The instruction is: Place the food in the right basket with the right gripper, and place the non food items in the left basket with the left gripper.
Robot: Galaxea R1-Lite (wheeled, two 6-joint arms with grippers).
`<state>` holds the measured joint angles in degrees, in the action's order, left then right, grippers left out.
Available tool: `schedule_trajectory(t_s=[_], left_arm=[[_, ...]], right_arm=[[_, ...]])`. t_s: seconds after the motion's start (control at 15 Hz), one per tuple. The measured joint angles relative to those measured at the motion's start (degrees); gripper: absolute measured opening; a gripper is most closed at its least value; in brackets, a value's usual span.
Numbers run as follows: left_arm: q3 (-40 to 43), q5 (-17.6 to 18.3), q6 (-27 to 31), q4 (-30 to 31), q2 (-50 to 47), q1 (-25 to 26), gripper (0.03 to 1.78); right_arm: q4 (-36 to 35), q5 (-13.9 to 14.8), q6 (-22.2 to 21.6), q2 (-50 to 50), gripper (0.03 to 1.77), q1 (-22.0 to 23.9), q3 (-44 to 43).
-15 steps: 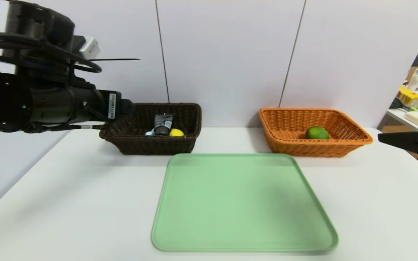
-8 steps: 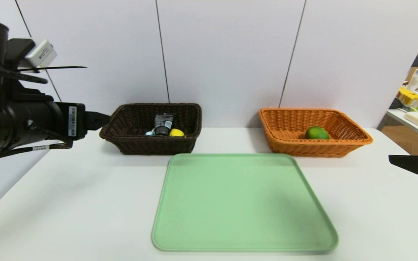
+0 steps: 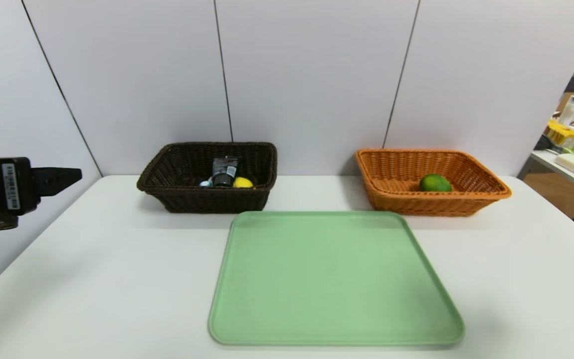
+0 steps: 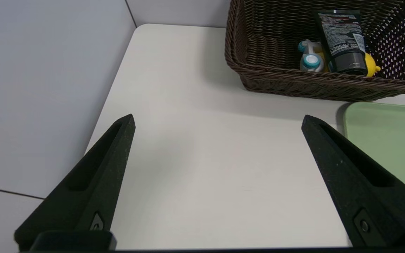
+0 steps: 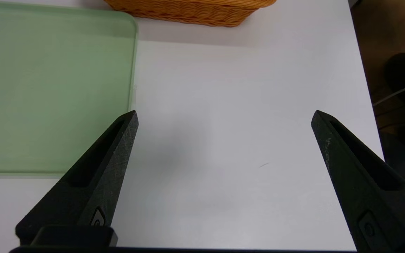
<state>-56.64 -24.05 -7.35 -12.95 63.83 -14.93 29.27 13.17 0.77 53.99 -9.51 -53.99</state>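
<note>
Head view: left gripper [image 4: 218,119] now farther from dark basket [image 3: 210,199]; both grippers' jaws open, empty.

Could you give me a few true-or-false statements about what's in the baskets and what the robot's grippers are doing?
1. The green fruit lies in the orange basket. True.
2. The black tube lies on the green tray. False: it is in the dark brown basket.
3. The left gripper is open, holding nothing, left of the dark brown basket. True.
4. The right gripper is shut. False: it is open, over the table's right side.
</note>
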Motion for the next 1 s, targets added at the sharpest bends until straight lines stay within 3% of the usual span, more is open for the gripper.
schedule_trajectory(t_s=[0.67, 1.0], left_arm=[[11.1, 0.0, 0.3, 0.0, -11.5, 3.5, 1.69], [17.2, 1.4, -0.2, 0.4, -17.5, 5.4, 1.69]], right_arm=[[-0.5, -1.5, 0.2, -9.9, 1.70, 2.9, 8.5], [-0.5, -4.5, 1.0, -17.6, 1.70, 5.8, 13.3]])
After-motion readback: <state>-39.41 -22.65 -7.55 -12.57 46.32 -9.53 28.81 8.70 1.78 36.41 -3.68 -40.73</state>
